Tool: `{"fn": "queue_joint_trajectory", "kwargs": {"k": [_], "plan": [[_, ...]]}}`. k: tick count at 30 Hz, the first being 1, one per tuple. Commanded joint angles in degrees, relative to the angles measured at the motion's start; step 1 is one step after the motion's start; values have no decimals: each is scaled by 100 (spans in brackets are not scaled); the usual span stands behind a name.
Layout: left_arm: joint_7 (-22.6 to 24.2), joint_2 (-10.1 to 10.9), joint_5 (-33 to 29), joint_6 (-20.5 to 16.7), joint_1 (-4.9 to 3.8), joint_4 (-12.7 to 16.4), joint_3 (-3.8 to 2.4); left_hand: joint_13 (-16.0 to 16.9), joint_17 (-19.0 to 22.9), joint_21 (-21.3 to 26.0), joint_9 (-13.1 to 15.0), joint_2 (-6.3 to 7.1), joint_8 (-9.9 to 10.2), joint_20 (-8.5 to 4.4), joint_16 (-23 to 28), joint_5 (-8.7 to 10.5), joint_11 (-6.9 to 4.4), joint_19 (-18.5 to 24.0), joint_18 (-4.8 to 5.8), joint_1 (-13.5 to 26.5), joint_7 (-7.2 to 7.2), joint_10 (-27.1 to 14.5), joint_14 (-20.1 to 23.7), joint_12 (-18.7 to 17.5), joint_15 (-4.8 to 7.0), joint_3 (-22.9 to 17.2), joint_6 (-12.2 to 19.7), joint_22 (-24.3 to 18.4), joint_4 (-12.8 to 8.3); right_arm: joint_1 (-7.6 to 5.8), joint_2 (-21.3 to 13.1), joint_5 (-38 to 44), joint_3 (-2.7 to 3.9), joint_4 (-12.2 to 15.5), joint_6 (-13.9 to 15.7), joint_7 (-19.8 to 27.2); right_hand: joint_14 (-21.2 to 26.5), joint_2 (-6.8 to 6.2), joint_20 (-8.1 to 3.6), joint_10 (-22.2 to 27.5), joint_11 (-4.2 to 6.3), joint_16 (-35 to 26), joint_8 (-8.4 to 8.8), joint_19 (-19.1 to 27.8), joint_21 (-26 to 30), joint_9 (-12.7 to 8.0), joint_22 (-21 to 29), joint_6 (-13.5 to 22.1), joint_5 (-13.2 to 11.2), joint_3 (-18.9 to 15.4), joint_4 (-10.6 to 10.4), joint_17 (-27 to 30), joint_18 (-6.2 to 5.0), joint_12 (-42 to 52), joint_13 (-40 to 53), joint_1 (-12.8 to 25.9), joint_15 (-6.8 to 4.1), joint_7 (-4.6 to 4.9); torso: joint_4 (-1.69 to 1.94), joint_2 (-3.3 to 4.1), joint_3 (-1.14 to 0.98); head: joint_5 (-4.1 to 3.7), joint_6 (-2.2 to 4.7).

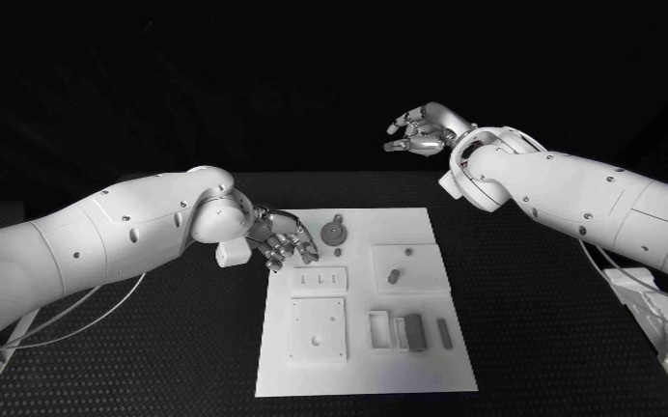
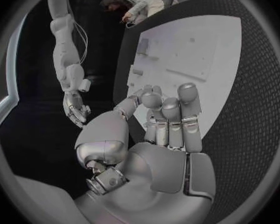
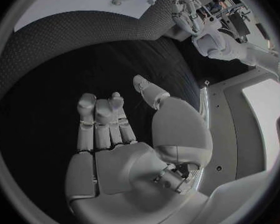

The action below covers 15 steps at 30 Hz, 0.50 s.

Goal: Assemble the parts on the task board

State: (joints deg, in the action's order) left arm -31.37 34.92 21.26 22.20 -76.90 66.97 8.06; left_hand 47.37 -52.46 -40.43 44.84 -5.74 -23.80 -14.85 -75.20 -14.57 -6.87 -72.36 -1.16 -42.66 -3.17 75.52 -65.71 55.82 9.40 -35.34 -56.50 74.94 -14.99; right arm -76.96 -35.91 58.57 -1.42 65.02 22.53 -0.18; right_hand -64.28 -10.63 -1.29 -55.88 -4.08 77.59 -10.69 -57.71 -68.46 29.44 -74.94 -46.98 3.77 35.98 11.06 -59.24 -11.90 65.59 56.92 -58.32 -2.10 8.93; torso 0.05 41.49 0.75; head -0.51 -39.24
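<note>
Dim surroundings, bright board, fisheye-warped wrist views

A white task board (image 1: 418, 359) lies in the lower middle of the frame on the black bench (image 1: 542, 340), with small grey parts on it: a round disc (image 1: 336, 234) near its upper edge and a row of upright bars (image 1: 412, 332) lower right of centre. The left robot hand (image 1: 283, 239) sits at the board's upper left corner, fingers curled loosely over the edge and holding nothing. The right robot hand (image 1: 421, 132) hangs in the upper right of the frame, above the bench's far edge and well apart from the board, its fingers bent and empty.
</note>
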Motion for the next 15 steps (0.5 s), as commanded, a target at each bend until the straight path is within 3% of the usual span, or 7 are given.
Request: {"fn": "queue_joint_trajectory", "kwargs": {"k": [1, 5, 15], "plan": [[359, 54, -1163, 1014, -4, 40, -4, -6, 4, -21, 646, -72, 34, 0, 23, 24, -21, 53, -181, 19, 419, -49, 46, -6, 1, -4, -1369, 123, 16, 8, -3, -29, 2, -18, -96, 42, 54, 65, -8, 57, -1, -17, -28, 15, 37, -7, -29, 140, 6, -32, -12, 7, -310, 17, -8, 7, -1, 166, -8, 4, 7, -15, 7], [341, 69, -1173, 947, -3, -30, -4, -5, 1, -18, 655, -93, 43, -4, 24, 38, -15, 67, -190, 43, 414, -63, 62, -4, 5, 9, -1362, 122, 34, 14, -2, -30, 1, -35, -100, 42, 56, 67, -7, 58, -1, -17, -28, 16, 38, -7, -30, 141, 6, -33, -11, 7, -310, 18, -8, 7, -1, 166, 9, 0, 10, -32, -21], [190, 62, -1097, 808, -3, -79, -2, 9, -14, -38, 686, -137, 40, -11, 2, -39, -22, 70, -203, 74, 421, -64, 66, 25, 15, 22, -1380, 128, 4, 27, -2, -31, 1, -32, -118, 41, 58, 69, -4, 61, -2, -17, -29, 19, 40, -9, -31, 141, 6, -37, -7, 7, -310, 19, -10, 6, 0, 167, -5, -1, 8, -14, -39]]}}
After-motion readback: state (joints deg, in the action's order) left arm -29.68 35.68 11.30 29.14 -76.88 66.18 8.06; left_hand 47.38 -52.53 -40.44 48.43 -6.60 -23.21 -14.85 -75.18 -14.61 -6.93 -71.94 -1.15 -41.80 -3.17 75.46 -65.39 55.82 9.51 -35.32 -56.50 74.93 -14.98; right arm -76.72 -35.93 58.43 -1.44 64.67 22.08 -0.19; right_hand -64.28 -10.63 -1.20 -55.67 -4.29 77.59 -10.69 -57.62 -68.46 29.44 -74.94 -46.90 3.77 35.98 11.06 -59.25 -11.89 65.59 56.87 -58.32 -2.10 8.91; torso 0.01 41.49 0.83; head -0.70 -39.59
